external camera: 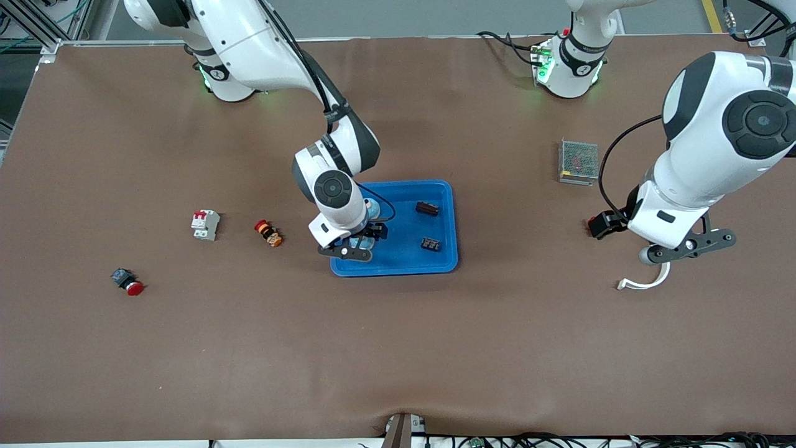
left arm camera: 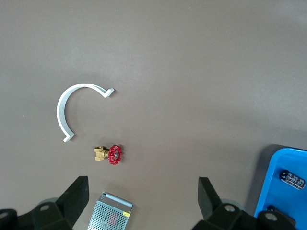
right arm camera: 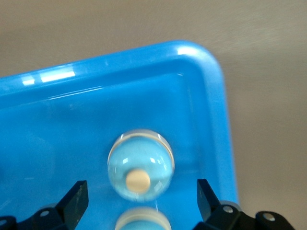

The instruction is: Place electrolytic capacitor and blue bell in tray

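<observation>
My right gripper [right arm camera: 139,199] hangs wide open over the tray [right arm camera: 218,86]. The blue bell [right arm camera: 140,164] lies in it below my fingers, free. My left gripper [left arm camera: 141,201] waits open, empty.

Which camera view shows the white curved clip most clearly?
The left wrist view shows the clip best: its whole curve lies unobstructed on the bare table. In the front view the clip is small, partly under the left tool. The right wrist view does not show it.

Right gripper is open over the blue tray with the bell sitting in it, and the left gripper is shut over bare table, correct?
Not quite. The left gripper is open, as the left wrist view shows. The rest holds: the right gripper is open over the tray, and the bell sits in it.
</observation>
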Robot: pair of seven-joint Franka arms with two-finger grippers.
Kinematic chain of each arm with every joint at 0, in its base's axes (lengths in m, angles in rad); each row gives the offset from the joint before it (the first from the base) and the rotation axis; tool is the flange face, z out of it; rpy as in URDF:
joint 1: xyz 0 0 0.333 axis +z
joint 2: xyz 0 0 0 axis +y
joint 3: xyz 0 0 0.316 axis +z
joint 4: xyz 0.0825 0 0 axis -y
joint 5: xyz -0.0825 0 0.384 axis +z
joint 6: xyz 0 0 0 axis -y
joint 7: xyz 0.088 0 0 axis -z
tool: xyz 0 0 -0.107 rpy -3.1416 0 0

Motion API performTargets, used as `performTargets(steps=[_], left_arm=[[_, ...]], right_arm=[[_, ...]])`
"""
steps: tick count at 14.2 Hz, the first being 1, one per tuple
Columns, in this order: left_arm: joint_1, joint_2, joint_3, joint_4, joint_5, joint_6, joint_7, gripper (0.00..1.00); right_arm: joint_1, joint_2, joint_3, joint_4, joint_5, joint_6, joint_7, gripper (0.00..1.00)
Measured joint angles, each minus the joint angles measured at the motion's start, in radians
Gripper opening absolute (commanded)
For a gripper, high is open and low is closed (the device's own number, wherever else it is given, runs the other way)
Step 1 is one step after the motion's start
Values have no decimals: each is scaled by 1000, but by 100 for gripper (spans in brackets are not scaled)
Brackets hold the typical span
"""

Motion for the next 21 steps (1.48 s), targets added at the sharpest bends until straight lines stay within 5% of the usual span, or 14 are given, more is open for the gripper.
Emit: performTargets(steps=[7,14,21], left_arm=[[0,-4,-1,0,0,0,0,100],[0,-5,-4,-1,0,0,0,100],[-1,-12,-5,18,0,0,0,100]], right_arm=[[-12,-263,-60,10,-6,-360,-39,100],[-56,-535,-121,14,-119,-681,-166,100],[-304,-688,-130,9,-178,-807,-509,100]])
